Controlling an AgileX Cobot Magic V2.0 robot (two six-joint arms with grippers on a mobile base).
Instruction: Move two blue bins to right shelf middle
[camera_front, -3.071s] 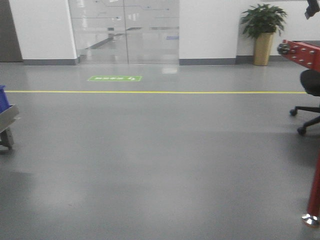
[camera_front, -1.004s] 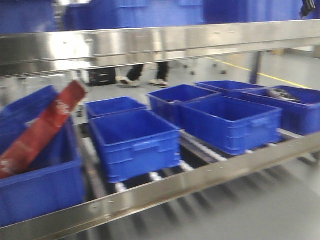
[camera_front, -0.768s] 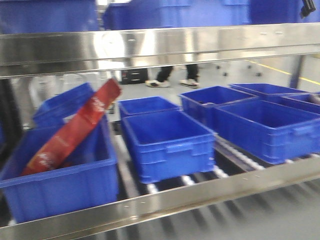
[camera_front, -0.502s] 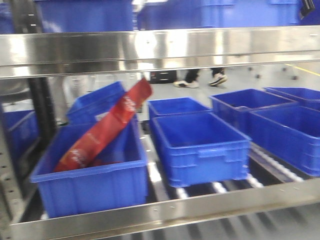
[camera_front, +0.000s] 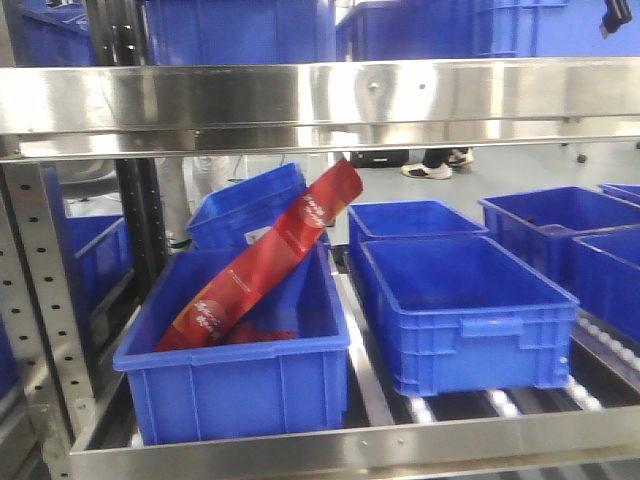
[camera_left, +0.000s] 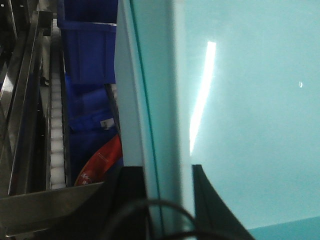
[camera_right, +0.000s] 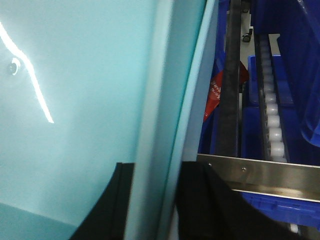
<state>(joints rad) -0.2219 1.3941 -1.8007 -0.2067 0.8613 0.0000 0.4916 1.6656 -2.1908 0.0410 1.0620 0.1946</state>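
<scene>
Approach step: the shelf (camera_front: 300, 95) with blue bins (camera_front: 455, 310) fills the view; both end effectors are closed on the walls of a light-blue bin. Next, moving the held bin to the right shelf's middle.

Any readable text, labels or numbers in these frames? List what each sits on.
None can be read.
Red package in the front left blue bin: white printing, too blurred to read.
Same package in the right wrist view: white printing, also unreadable.
Small tag on a bin, left wrist view: too small to read.
</scene>
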